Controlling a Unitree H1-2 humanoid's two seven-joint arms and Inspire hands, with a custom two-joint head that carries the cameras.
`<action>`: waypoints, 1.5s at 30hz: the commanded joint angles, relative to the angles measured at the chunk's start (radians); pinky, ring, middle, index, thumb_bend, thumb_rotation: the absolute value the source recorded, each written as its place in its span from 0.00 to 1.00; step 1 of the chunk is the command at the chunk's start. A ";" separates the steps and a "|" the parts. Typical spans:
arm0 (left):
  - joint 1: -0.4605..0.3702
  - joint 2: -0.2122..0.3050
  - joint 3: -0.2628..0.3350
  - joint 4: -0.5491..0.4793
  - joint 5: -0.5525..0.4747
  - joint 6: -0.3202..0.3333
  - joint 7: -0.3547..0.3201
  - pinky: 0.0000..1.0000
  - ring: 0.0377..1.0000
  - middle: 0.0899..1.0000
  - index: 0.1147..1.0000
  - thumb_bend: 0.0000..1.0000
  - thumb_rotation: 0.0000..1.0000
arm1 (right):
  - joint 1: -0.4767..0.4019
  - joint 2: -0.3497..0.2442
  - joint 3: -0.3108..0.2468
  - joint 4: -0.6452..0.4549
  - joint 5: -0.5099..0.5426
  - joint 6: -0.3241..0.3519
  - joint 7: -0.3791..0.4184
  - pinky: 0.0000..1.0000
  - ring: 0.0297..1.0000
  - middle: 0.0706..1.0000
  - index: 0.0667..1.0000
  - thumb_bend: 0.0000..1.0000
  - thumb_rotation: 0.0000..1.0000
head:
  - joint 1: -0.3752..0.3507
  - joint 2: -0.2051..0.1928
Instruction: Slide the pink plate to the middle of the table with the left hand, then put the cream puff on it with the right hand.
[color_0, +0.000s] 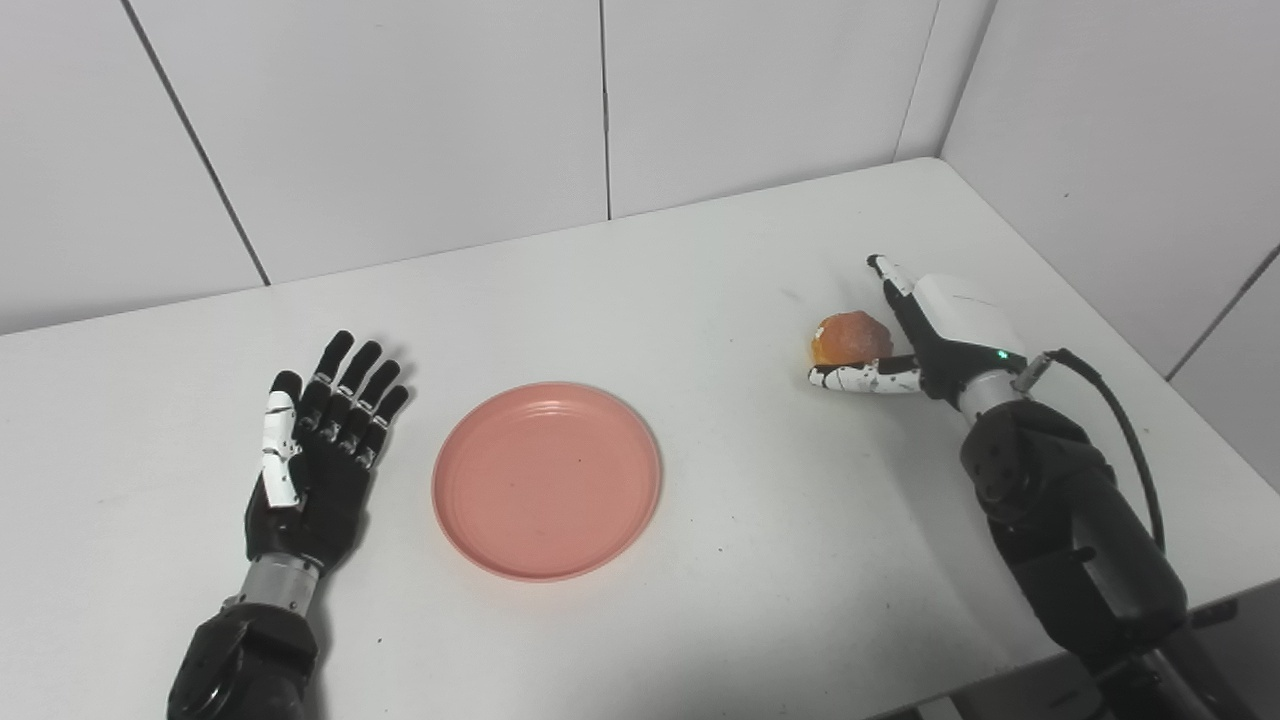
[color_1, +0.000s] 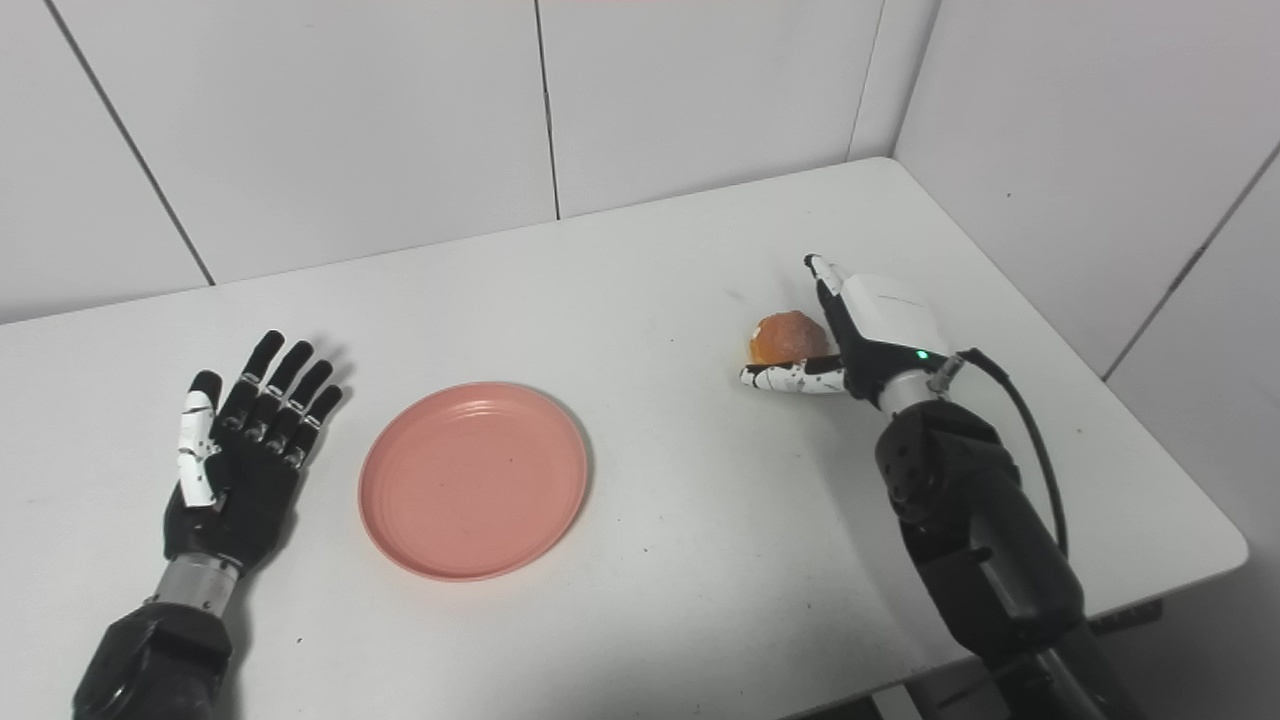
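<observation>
While the pink plate (color_0: 546, 480) lies near the centre of the frame on the white table (color_0: 740, 560), the cream puff (color_0: 851, 337) sits at right of centre, cradled between the right hand's (color_0: 925, 335) thumb below it and fingers behind it. That hand looks cupped around the puff, not yet clamped. To grasp well, it should close gently so the soft pastry is not crushed, then lift clear before travelling leftward to the plate. At lower left, the left hand (color_0: 315, 450) rests flat, fingers spread, holding nothing, just beside the plate's rim. Most right fingers are hidden behind the puff and white hand shell, so contact is uncertain.
</observation>
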 joint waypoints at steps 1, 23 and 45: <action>0.061 0.017 0.005 0.040 0.008 0.052 0.017 0.95 0.93 0.93 0.92 0.41 1.00 | -0.043 -0.016 -0.002 0.005 0.010 -0.016 -0.043 0.76 0.89 0.92 0.95 0.96 0.64 | -0.001 0.003; 0.071 0.020 -0.004 0.010 0.009 0.057 0.025 0.95 0.93 0.93 0.91 0.43 1.00 | -0.067 -0.035 0.047 0.097 0.096 -0.020 -0.132 0.65 0.80 0.87 0.89 0.85 0.40 | 0.004 0.022; 0.066 0.019 -0.007 0.015 0.009 0.049 0.019 0.96 0.94 0.94 0.92 0.44 1.00 | -0.053 -0.063 0.024 0.131 0.212 -0.077 -0.191 0.39 0.43 0.41 0.48 0.53 0.00 | 0.013 0.035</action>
